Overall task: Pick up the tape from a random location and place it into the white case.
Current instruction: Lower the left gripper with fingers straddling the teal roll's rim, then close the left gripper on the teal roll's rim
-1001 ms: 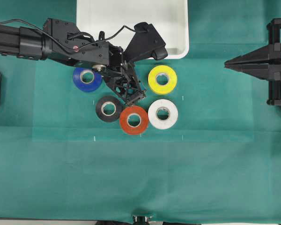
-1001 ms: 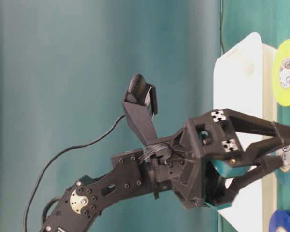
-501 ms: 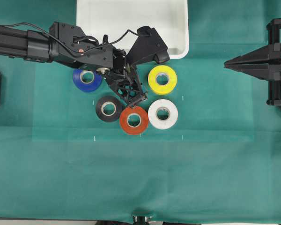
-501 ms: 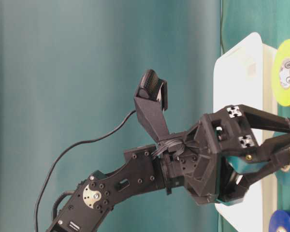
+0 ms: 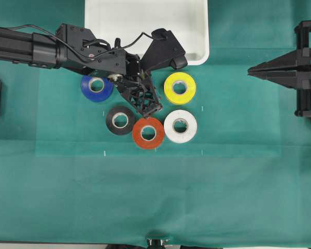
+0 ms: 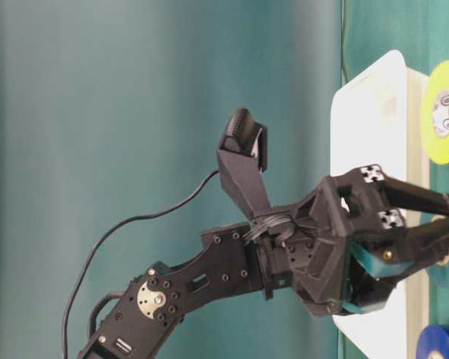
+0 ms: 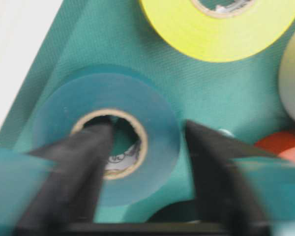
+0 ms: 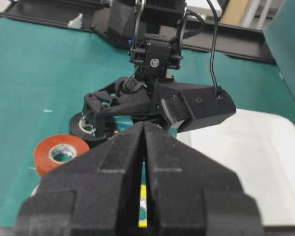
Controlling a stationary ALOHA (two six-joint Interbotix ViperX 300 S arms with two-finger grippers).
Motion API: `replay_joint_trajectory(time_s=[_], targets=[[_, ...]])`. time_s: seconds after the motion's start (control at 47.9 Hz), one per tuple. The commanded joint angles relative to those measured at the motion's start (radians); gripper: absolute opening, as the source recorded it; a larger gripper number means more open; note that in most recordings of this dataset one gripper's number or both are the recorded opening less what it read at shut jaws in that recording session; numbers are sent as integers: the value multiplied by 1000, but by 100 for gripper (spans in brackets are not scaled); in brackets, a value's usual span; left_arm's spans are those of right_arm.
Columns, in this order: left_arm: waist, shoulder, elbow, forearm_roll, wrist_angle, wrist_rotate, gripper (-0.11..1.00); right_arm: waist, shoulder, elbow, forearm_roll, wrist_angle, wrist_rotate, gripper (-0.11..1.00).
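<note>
The worktop [image 5: 155,197] is covered by a teal-green cloth with a faint rectangular outline marked on it. A plain teal backdrop fills the left of the table-level view.

The case [image 5: 197,31] lies at the far edge of the worktop, centre-left in the overhead view. The part of its interior that shows holds nothing; the left arm's wrist camera housing overlaps its near rim.

Rolls on the cloth in front of the case: blue roll [image 5: 96,87], black roll [image 5: 120,120], red roll [image 5: 148,133], white roll [image 5: 180,126], yellow roll [image 5: 179,88]. Black, red and white sit in a row, each touching or just beside its neighbour.

The tape [image 7: 108,132] lies flat on the cloth between the blue and yellow rolls, near the case rim. In the overhead view the left pincer [image 5: 145,104] hides it.

Left pincer: lowered over the tape, set narrow. In the wrist view one finger [image 7: 83,162] stands inside the cardboard core and the other just outside the roll's outer wall, so the roll wall sits between them. Whether both press on the tape cannot be told; the view is blurred.

Right pincer [image 5: 254,69]: parked well to the right, clear of all rolls, fingers together.

Change from one second earlier: the left pincer's fingers were spread wide around the tape and have since drawn in. The rolls, the case and the right arm have not moved.
</note>
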Motion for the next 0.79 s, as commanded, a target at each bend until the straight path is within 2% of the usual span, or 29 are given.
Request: replay_joint_trajectory(time_s=[0.0,0.042,0.083,0.772], targets=[[-3,-17,-12,2,-5,5,39,-2,6,-12,-2,-3,-2,0],[-5,-17,-14,2,-3,5,26,-2,8,-15,-2,-3,-2,0],[-6,-15,-15,2,-3,5,21,-2,6,-15,-2,-3,-2,0],[-32,-52,-64,2,31,9,21,-2,6,-15,-2,0,0,0]])
